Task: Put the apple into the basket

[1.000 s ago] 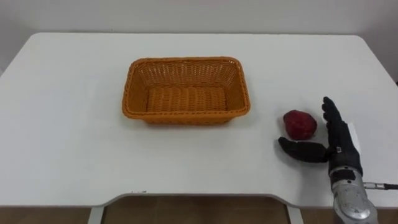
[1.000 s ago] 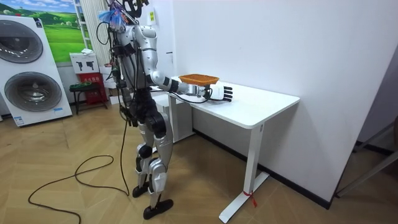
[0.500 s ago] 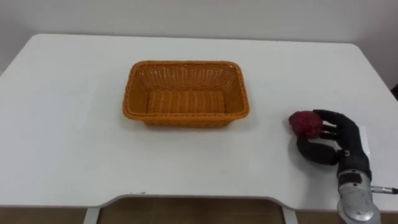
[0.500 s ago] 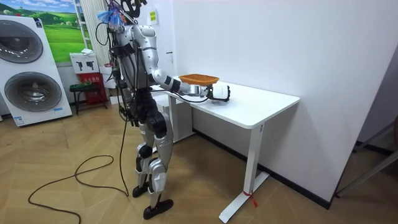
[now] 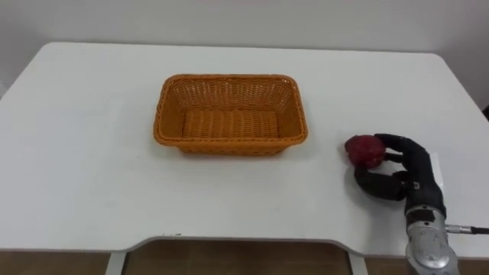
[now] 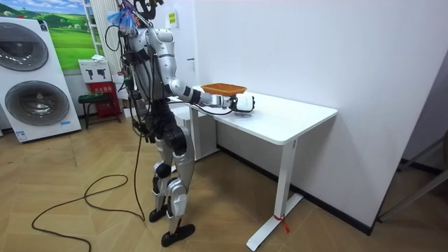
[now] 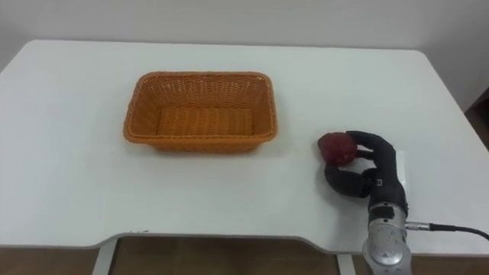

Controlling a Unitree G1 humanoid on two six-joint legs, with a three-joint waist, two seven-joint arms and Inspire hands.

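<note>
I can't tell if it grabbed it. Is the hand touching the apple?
Touching: in the left eye view the right hand has fingers curled round the apple.

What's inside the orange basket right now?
Only its bare woven floor shows inside the basket; the near wall hides a strip. The apple sits outside, in the right hand.
</note>
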